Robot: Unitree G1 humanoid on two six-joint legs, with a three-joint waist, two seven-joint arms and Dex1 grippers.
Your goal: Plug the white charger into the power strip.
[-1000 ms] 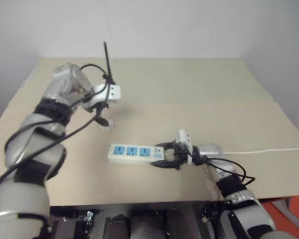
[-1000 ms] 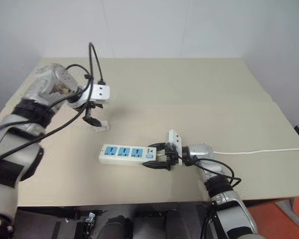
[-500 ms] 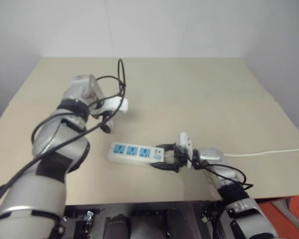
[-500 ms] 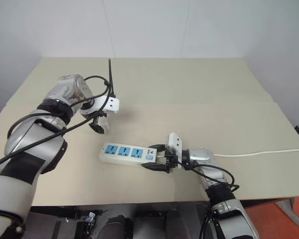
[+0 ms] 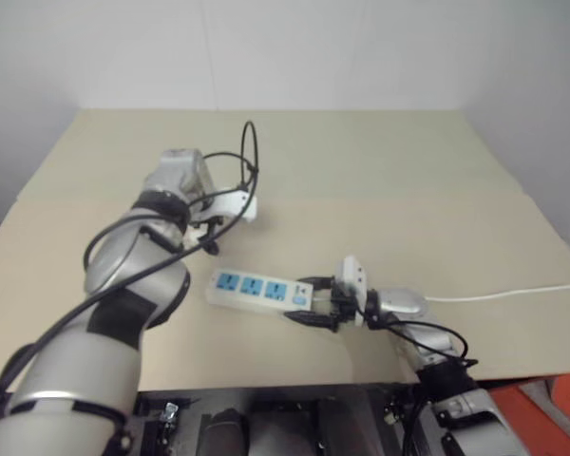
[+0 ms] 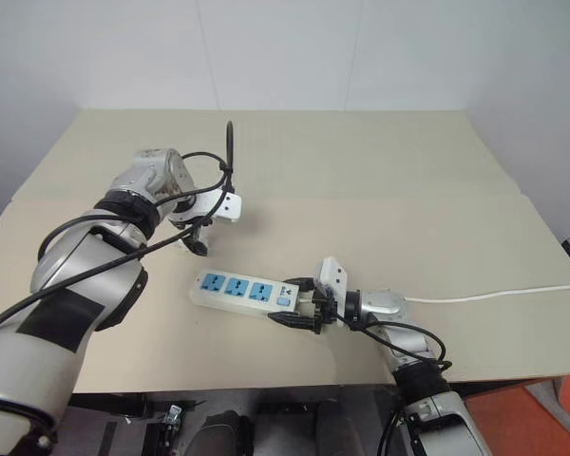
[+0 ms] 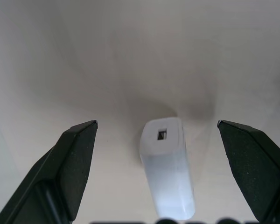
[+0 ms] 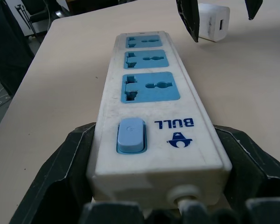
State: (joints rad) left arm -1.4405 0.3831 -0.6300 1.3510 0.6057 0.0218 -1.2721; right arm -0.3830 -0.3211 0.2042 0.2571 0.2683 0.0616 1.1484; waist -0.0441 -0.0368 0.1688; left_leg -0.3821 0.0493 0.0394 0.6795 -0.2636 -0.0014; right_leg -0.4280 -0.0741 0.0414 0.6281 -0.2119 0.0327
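The white charger [image 7: 165, 168] lies on the tan table, its port end facing up the left wrist view. My left gripper [image 7: 157, 123] points down over it, open, one black finger [image 7: 70, 172] on each side and apart from it. In the right wrist view the charger [image 8: 214, 22] sits just beyond the far end of the power strip [image 8: 154, 116]. The strip [image 6: 237, 290] lies flat with three blue sockets facing up. My right gripper [image 6: 291, 302] is shut on its switch end, fingers [image 8: 70, 168] pressed to both sides.
The strip's thin white cord [image 6: 494, 293] runs right across the table [image 6: 361, 171] to its edge. Black cables [image 6: 223, 152] loop above my left wrist. The table's near edge [image 6: 266, 385] lies just below the strip.
My left arm has swung in and lowered, bringing its open gripper down around the charger. The right gripper has stayed on the strip's switch end.
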